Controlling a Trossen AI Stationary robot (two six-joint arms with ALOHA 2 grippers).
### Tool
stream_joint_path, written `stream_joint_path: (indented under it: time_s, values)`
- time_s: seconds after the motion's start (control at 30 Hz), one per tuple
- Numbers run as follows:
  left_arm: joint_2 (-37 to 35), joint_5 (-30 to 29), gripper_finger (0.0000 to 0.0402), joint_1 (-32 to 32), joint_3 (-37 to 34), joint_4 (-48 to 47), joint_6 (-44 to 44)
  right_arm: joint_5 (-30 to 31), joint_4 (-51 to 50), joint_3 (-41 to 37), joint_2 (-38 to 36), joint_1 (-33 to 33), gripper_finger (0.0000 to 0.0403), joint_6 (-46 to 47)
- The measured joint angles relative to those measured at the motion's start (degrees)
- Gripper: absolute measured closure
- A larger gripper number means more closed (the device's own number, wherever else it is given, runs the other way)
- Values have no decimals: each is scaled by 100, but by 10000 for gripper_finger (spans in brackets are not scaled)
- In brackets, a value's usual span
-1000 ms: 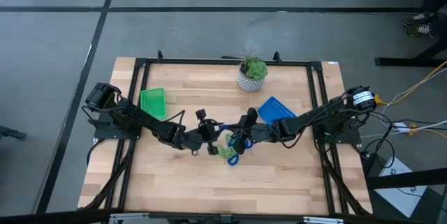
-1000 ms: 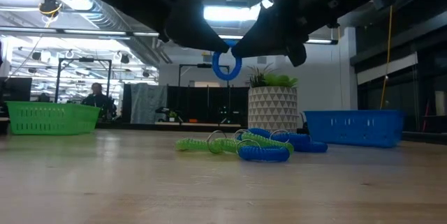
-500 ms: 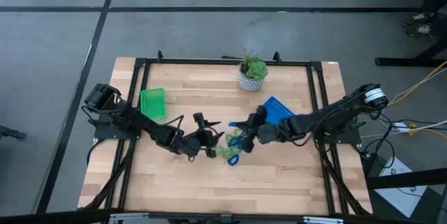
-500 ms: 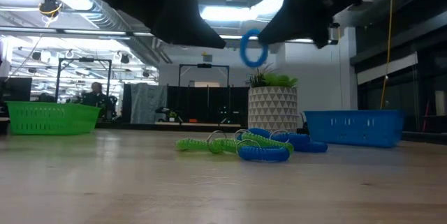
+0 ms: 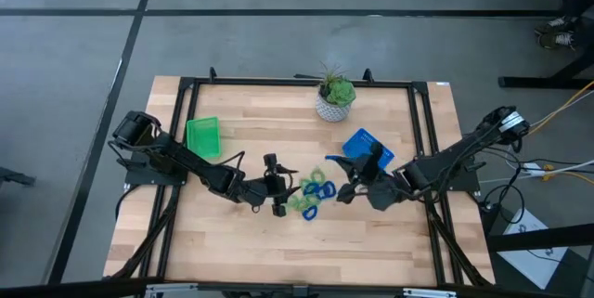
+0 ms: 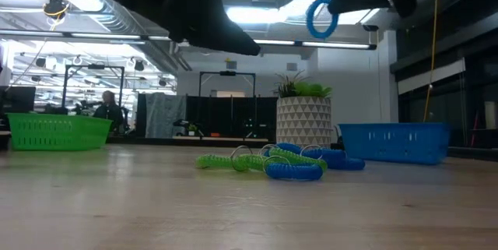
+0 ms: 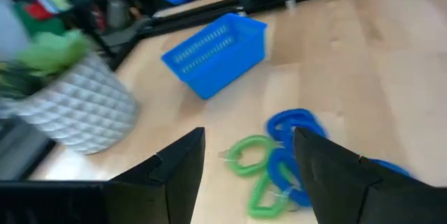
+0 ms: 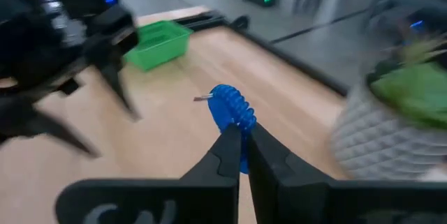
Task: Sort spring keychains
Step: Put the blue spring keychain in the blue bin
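A pile of blue and light green spring keychains point(image 5: 311, 196) lies on the wooden table near its middle. My left gripper point(image 7: 248, 135) hovers open just left of the pile, with nothing between its fingers. My right gripper point(image 8: 242, 140) is shut on one blue spring keychain point(image 8: 229, 109), which is high above the table point(image 6: 320, 18) between the pile and the blue tray point(image 5: 364, 146). The green tray point(image 5: 202, 136) stands at the far left. My right gripper pinches the blue keychain's coiled loop at one end point(image 8: 237, 128) between its two shut fingers. The rest of the loop sticks out past the fingertips. The keychain is lifted clear, well above the pile and the table.
A white patterned pot with a green plant point(image 5: 334, 101) stands at the far edge, behind the pile. Bare wood lies along the table's near side. A black frame runs around the table. In the low view, a person shows in the room far behind the table.
My right gripper has carried the blue keychain up and toward the table's right edge, away from my left gripper, beside which it hung a second ago. My left gripper has stayed above the pile's left side.
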Motion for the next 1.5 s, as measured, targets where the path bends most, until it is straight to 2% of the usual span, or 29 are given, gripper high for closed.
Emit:
stream_joint_path:
  time_s: [0.13,0.27,0.53,0.83,0.97,1.33,1.5]
  values:
    - [0,575,189,56,0,-6,-180,689,-363,0,-3,106,392,236]
    - [0,851,192,68,0,-11,-298,1005,-693,0,-3,100,392,443]
    - [0,945,190,24,0,-275,-461,1027,-1553,0,-3,-214,392,905]
    - [0,940,193,24,0,-340,-701,344,-3157,0,-1,-749,390,2279]
    - [0,938,192,24,0,-441,-747,-234,-3842,-2,-1,-925,389,2955]
    - [0,930,195,24,0,-472,-745,-1628,-4898,-2,1,-1240,388,4047]
    - [0,925,196,24,0,-471,-743,-1889,-5544,-6,83,-1270,387,4733]
